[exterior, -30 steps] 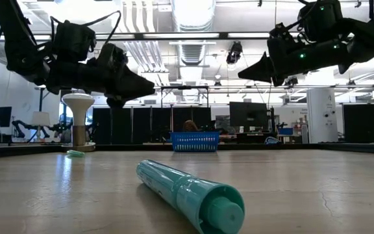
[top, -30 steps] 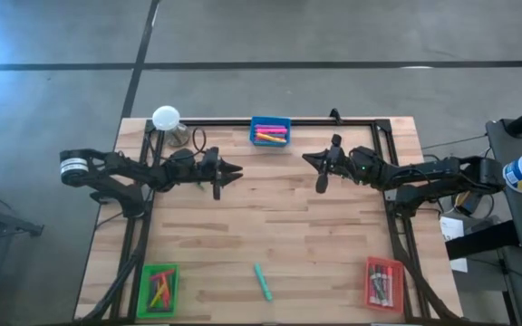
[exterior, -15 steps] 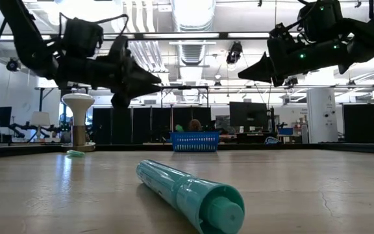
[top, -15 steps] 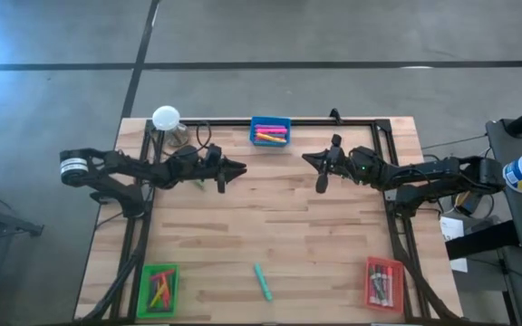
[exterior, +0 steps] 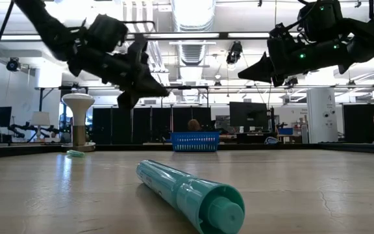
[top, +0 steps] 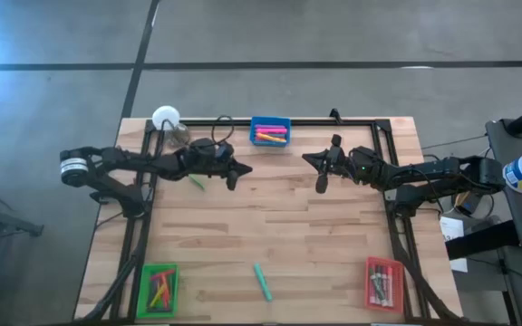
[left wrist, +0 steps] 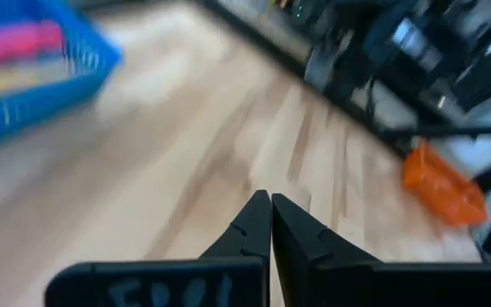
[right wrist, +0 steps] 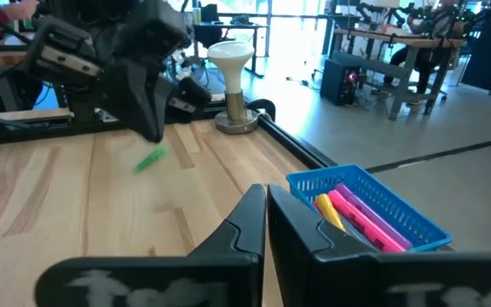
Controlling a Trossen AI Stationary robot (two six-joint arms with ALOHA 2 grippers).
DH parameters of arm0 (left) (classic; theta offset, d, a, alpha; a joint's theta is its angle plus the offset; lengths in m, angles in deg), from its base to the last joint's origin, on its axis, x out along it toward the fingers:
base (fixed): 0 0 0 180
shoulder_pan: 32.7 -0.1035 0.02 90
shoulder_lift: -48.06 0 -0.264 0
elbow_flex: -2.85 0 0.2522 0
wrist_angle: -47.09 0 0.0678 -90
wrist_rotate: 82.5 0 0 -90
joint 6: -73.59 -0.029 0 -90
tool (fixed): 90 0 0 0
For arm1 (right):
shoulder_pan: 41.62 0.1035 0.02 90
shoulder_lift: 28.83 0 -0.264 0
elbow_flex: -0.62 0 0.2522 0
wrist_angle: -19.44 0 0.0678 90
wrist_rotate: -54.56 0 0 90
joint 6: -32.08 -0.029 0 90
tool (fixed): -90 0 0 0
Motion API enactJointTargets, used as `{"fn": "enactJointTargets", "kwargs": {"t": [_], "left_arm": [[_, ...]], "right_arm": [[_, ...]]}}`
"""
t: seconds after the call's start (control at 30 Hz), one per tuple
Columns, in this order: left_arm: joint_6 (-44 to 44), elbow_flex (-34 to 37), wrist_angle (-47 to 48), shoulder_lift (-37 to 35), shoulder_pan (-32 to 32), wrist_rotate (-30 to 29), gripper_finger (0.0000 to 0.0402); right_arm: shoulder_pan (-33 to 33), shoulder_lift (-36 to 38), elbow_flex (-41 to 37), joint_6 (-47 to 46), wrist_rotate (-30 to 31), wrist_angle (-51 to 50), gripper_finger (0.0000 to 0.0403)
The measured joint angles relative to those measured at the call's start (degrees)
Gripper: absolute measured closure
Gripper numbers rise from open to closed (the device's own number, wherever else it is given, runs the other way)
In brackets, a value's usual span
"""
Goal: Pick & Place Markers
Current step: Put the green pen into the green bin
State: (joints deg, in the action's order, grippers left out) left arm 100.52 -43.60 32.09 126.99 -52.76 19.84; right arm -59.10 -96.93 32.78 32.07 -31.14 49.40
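A teal marker (top: 261, 282) (exterior: 190, 194) lies flat near the table's near edge. A green marker (top: 195, 182) (right wrist: 150, 159) lies on the wood just below my left arm. The blue tray (top: 270, 132) at the far edge holds pink and yellow markers (right wrist: 348, 213). My left gripper (top: 246, 168) (left wrist: 270, 198) hangs above the table, left of the blue tray, shut with nothing between its fingers. My right gripper (top: 306, 159) (right wrist: 266, 192) hangs to the right of that tray, facing the left one, also shut and with nothing in it.
A green tray (top: 159, 289) with markers sits at the near left corner, a red tray (top: 383, 282) with markers at the near right. A white mushroom-shaped stand (top: 165, 118) is at the far left. A black frame rail (top: 143, 226) runs around the table.
My left gripper has moved slightly toward the table's right edge and the blue tray, and it has shut on nothing. The green marker stays on the table behind it. My right arm has kept still.
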Motion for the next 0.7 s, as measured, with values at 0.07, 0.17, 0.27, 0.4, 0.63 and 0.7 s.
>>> {"fn": "enactJointTargets", "kwargs": {"t": [0.07, 0.17, 0.27, 0.4, 0.63, 0.7], "left_arm": [[0.9, -2.5, 8.1, 0.0, 0.1, 1.5, 0.0393], [1.4, -7.5, 23.5, -0.1, 1.7, -4.1, 0.0398], [2.2, -12.6, 38.7, -0.1, 4.5, -15.7, 0.0399], [11.5, -17.7, 54.2, -0.3, 6.8, -24.8, 0.0379], [20.7, -18.6, 68.2, -0.3, 7.5, -28.9, 0.0312], [22.7, -17.6, 68.2, -0.3, 7.5, -28.9, 0.0294]], "right_arm": [[0.0, 0.0, 0.0, 0.0, 0.0, 0.0, 0.0392], [0.0, 0.0, 0.0, 0.0, 0.0, 0.0, 0.0392], [0.0, 0.0, 0.0, 0.0, 0.0, -0.2, 0.0392], [0.0, 0.0, 0.0, 0.3, 0.0, -0.2, 0.0392], [0.0, 0.0, 0.0, 0.6, 0.0, -0.2, 0.0392], [0.0, 0.0, 0.0, 0.9, 0.0, -0.2, 0.0392]]}}
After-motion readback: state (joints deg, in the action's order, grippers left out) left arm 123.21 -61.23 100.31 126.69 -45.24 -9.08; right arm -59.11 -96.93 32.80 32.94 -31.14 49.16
